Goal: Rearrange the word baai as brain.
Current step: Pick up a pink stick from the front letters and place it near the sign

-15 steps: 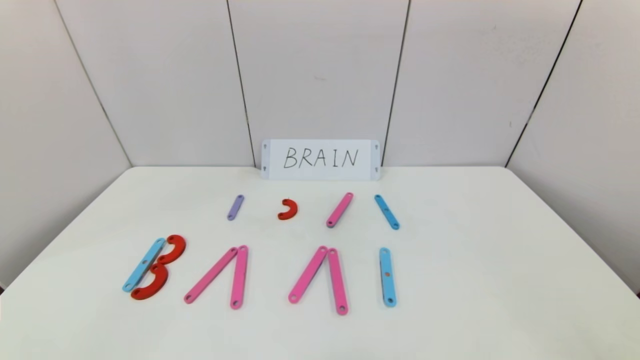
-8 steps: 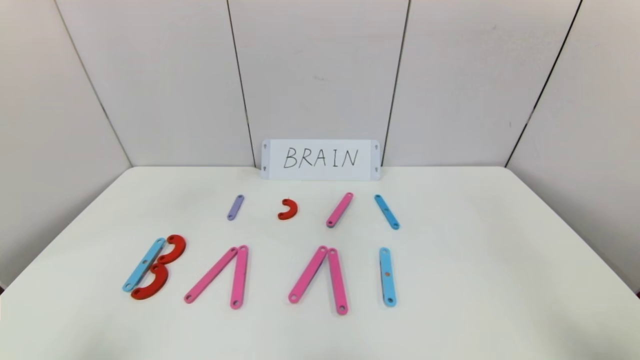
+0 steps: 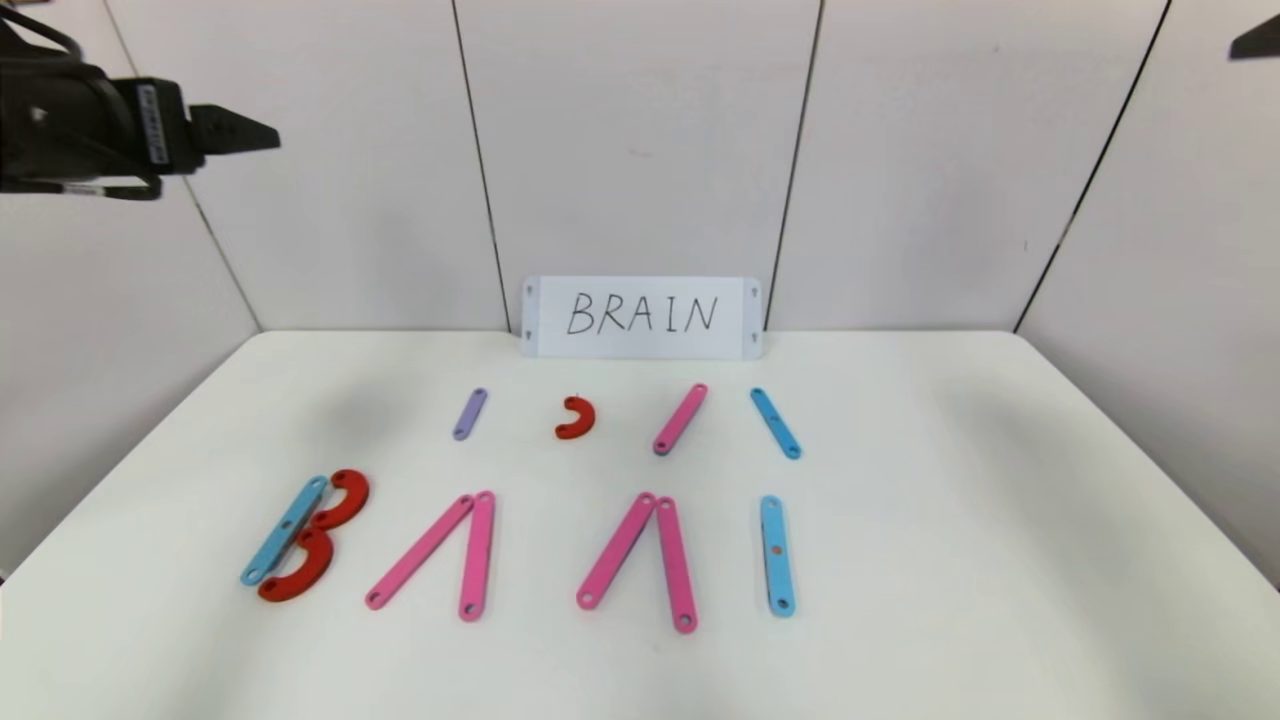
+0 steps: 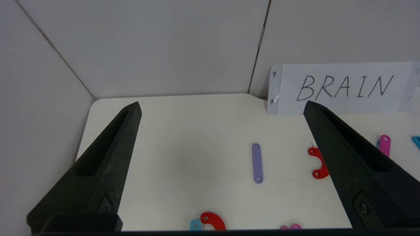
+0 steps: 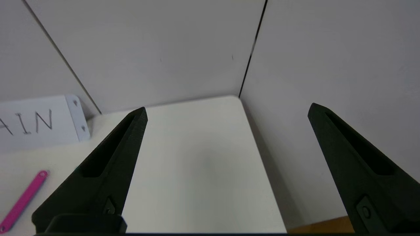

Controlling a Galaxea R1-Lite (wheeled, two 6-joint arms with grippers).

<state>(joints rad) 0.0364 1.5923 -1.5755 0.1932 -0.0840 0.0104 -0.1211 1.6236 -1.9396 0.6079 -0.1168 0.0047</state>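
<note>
The word lies in the front row of the white table (image 3: 950, 560): a B of a blue bar (image 3: 285, 529) and two red arcs (image 3: 318, 535), two pink A shapes (image 3: 437, 553) (image 3: 640, 560), and a blue I bar (image 3: 777, 554). Behind lie a purple bar (image 3: 470, 413), a small red arc (image 3: 577, 418), a pink bar (image 3: 680, 419) and a blue bar (image 3: 775, 423). My left gripper (image 3: 262, 133) hangs open high at the upper left, far above the table; in its wrist view (image 4: 222, 109) the purple bar (image 4: 257, 162) and red arc (image 4: 317, 163) show below. My right gripper (image 5: 228, 111) is open over the table's far right corner.
A white card (image 3: 641, 318) with handwritten "BRAIN" leans on the back wall. Grey wall panels close in the table at the back and both sides. Only a dark tip of the right gripper (image 3: 1258, 40) shows in the head view, at the upper right.
Both arms have come into the head view: the left gripper at the upper left, a tip of the right at the upper right. The pieces have not moved.
</note>
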